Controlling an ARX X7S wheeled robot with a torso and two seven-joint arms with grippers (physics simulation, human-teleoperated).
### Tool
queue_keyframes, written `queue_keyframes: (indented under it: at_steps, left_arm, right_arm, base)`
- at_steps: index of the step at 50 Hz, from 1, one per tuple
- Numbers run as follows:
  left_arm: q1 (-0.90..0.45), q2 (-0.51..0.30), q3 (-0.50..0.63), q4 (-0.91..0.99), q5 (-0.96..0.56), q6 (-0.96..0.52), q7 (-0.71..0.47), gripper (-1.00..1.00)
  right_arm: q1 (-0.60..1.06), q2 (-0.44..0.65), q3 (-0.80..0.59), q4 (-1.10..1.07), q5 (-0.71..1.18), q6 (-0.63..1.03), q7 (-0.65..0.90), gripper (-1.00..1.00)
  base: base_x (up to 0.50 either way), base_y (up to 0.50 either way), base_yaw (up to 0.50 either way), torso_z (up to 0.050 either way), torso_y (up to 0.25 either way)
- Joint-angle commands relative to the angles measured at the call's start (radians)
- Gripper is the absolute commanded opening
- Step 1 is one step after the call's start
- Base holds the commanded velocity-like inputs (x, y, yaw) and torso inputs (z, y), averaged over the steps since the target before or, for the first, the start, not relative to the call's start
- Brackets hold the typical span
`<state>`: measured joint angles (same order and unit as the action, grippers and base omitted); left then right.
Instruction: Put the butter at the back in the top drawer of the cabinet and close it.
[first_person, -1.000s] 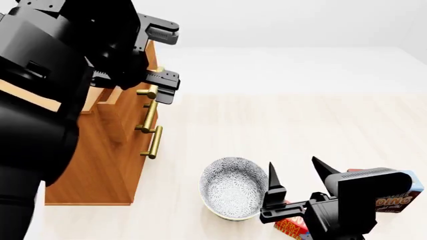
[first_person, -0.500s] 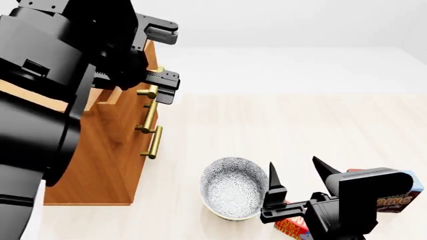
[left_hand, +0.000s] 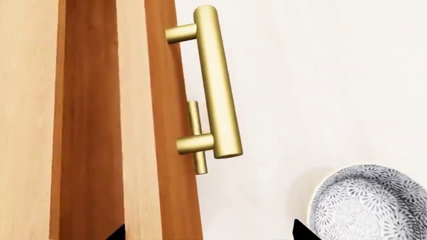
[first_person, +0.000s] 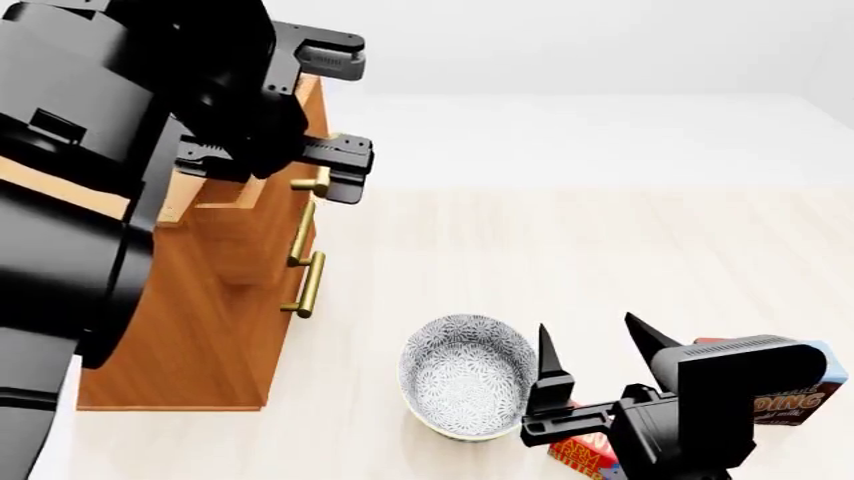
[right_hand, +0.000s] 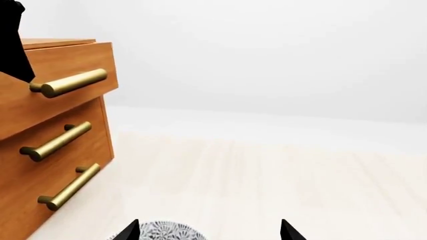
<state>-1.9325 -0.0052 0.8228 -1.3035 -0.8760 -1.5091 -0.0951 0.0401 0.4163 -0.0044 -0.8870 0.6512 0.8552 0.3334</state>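
Butter (first_person: 582, 458) lies mostly hidden on the floor under the wide-spread, empty right gripper (first_person: 595, 348) beside the patterned bowl (first_person: 467, 375); left gripper (first_person: 340, 110), spread, seemingly brackets the top drawer (right_hand: 63, 82) handle (right_hand: 68, 83), risking slipping off mid-pull.

- Left gripper (first_person: 350, 118) shifted a bit toward the right of the head view, jaws spread wide apart same as before.
- Top drawer (right_hand: 63, 82) pulled out further, front now sticking out past the two lower ones.
- Cabinet (first_person: 200, 320) slid slightly left in the head view.
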Motion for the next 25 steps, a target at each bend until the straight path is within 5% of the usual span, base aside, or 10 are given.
queue_keyframes:
  at_steps: [1,25]
  left_arm:
    - [-0.013,0.005,-0.009,0.003,-0.135,0.007,-0.022,1.00]
    - [-0.021,0.005,0.355,0.050,-0.696,0.086,-0.172,1.00]
  right_arm:
    - [-0.002,0.005,0.001,0.000,0.006,-0.005,0.004,1.00]
    - [-0.032,0.021,0.051,0.006,0.038,-0.035,0.002,1.00]
  base:
    - [0.00,0.00,0.00,0.000,0.000]
    - [0.00,0.00,0.00,0.000,0.000]
